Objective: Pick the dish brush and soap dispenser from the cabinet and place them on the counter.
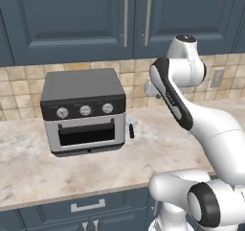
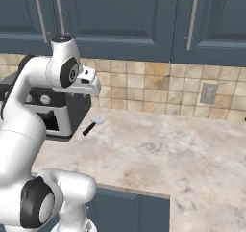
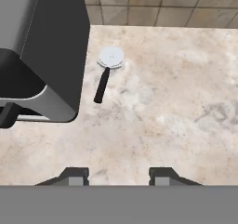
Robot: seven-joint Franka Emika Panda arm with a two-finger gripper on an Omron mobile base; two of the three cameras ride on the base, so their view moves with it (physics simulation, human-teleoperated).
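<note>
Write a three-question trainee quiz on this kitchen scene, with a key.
1. True or false: the cabinet doors are shut.
2. What lies on the counter right beside the toaster oven? A) a round white tool with a short black handle B) a mug C) a plate
3. Fill in: the gripper hangs over bare ____, jaws apart, nothing between them.

Key: 1 true; 2 A; 3 counter.

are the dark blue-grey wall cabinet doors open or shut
Shut. The dark blue-grey wall cabinet's panelled doors sit flush side by side, their long silver bar handles upright along the seam, with no gap showing the inside.
</note>
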